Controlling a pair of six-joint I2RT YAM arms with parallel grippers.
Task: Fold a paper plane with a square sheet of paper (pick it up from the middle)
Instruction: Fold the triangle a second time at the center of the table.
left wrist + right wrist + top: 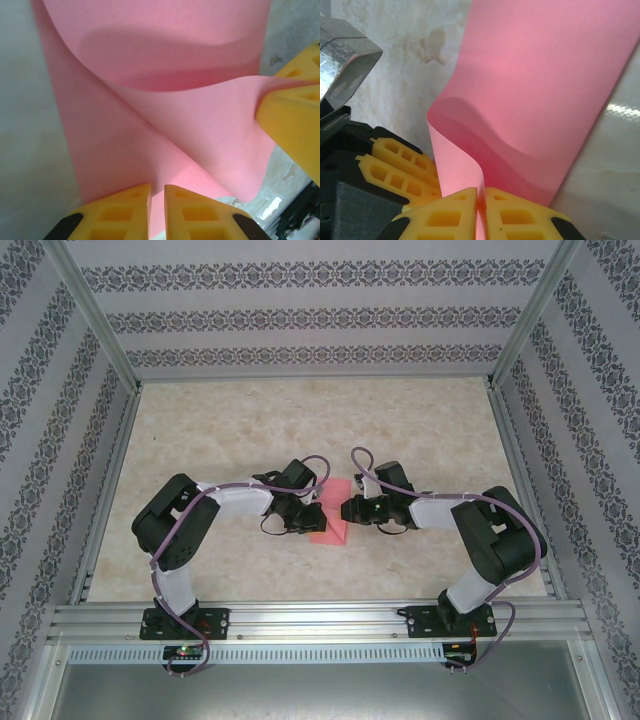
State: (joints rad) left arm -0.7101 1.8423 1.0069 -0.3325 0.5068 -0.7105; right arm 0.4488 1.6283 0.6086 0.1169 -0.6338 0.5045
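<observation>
In the top view, the square sheet of paper [333, 518] sits at the middle of the frame on the tabletop [300, 420]. The left end effector [308, 520] is clamped on the sheet's left side and the right end effector [351, 510] on its right. Both arm bases stand at the bottom of the frame, well apart. In the left wrist view, the sheet runs up from the pinching fingertips at bottom centre. The other arm's fingers [292, 125] grip its edge at the right.
</observation>
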